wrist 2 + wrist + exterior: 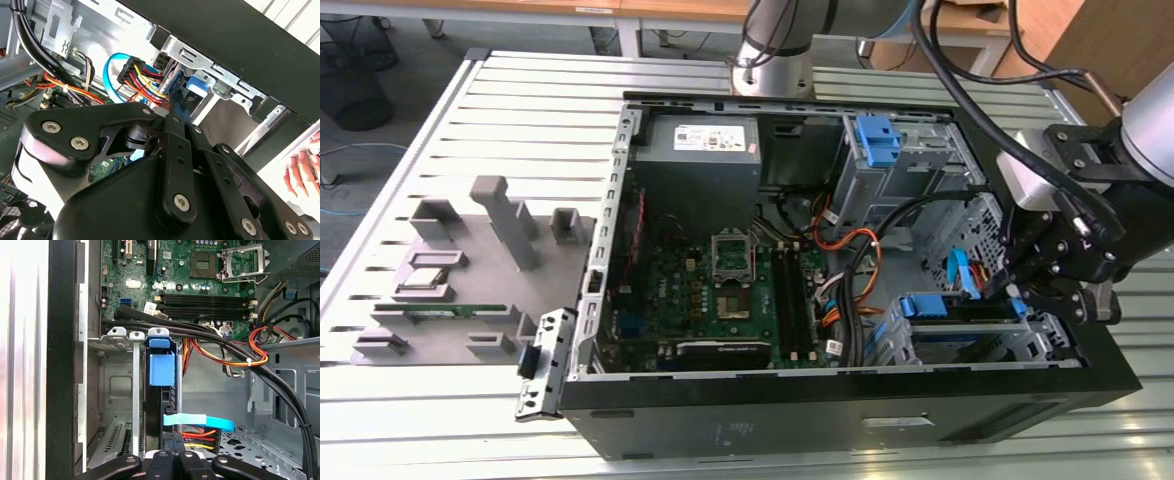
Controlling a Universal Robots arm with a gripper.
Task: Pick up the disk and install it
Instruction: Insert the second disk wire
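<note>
Open computer case point(854, 415) lies on the slatted table point(507, 110), motherboard point(720, 290) inside it. The gripper point(1014, 290) hangs over the drive cage point(1041, 345) at the case's corner on the exterior view's right. The disk point(162, 365) stands edge-up in that cage, blue carrier tab upward, just beside the gripper. The gripper is fully shut and doesn't grasp the disk. A person's hand point(302, 172) rests outside the case wall.
</note>
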